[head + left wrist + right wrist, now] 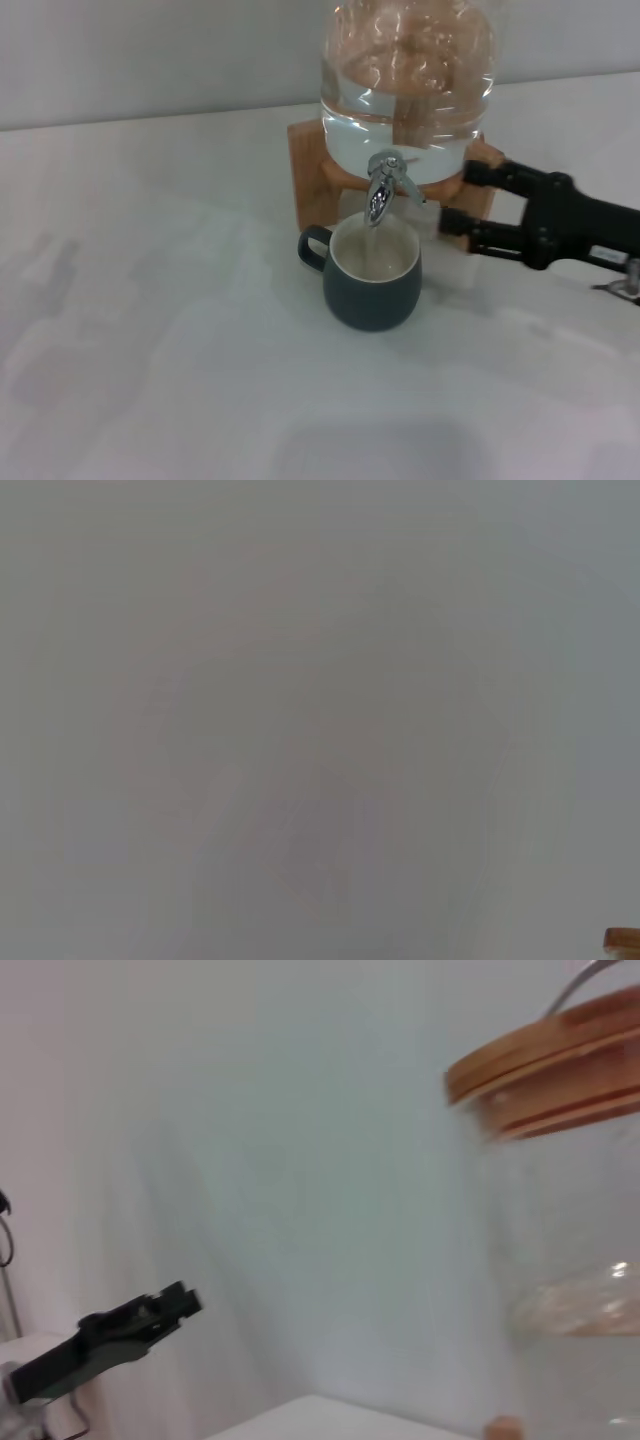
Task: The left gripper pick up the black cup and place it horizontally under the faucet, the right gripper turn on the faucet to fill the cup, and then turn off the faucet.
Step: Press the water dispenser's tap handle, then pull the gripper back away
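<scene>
The black cup [372, 298] stands upright on the table directly under the faucet [382, 186], its handle pointing left. A thin stream of water runs from the spout into its cream inside. The faucet sits on the clear water jar [408, 70], which rests on a wooden stand [308, 175]. My right gripper [460, 198] is open, just right of the faucet's lever and apart from it, beside the stand. My left gripper is out of the head view; a black claw [135, 1332] farther off in the right wrist view appears to be it.
The white table [150, 300] spreads left of and in front of the cup. The left wrist view shows bare wall with a wooden corner [622, 941] at its edge. The jar's wooden lid [560, 1060] shows in the right wrist view. A pale wall stands behind.
</scene>
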